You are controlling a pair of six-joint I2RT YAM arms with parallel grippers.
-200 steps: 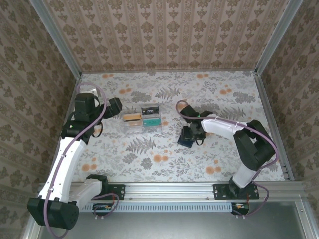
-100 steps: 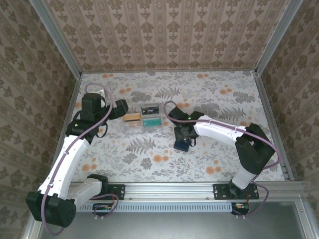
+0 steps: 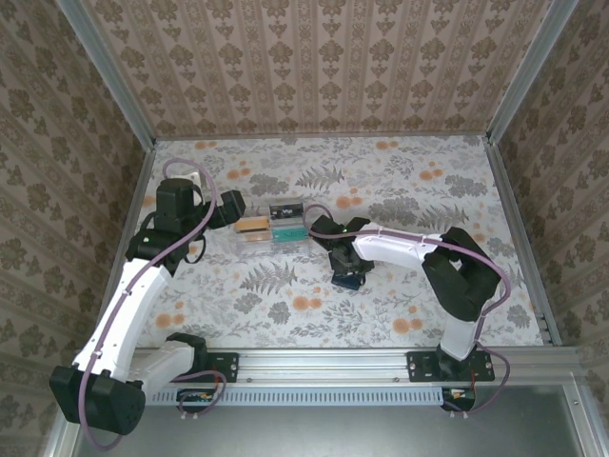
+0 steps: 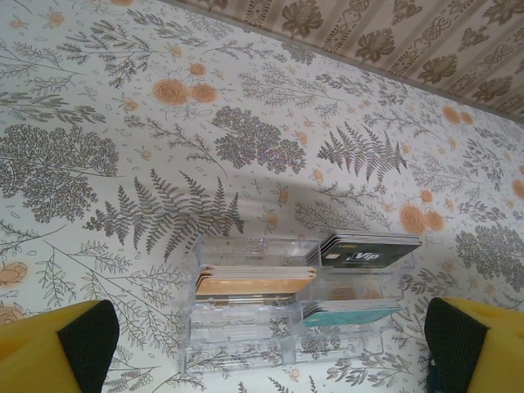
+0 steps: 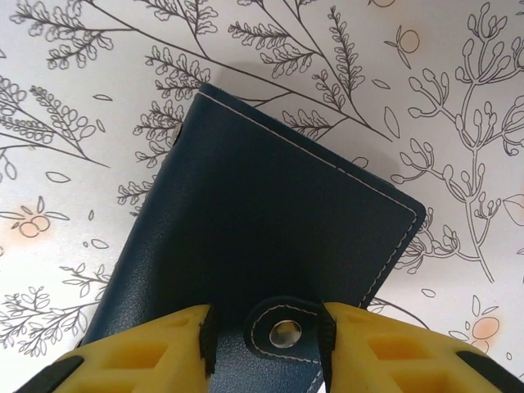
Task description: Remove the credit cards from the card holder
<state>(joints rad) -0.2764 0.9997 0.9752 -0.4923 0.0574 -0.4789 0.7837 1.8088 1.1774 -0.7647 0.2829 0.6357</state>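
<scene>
Card holder [image 5: 262,221]: its tab [image 5: 285,334] (snap-studded) between right jaws.

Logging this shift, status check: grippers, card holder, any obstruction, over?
Left gripper open, by clear box. Right gripper open, straddling snap tab. Card holder shut, flat on table. Nothing blocking.

The left arm [image 3: 124,305] stretches forward, left gripper [image 3: 235,204] spread wide; the right arm [image 3: 400,246] folds inward (wrist pointed straight down), right gripper [image 5: 266,337] narrowed to a small gap.
</scene>
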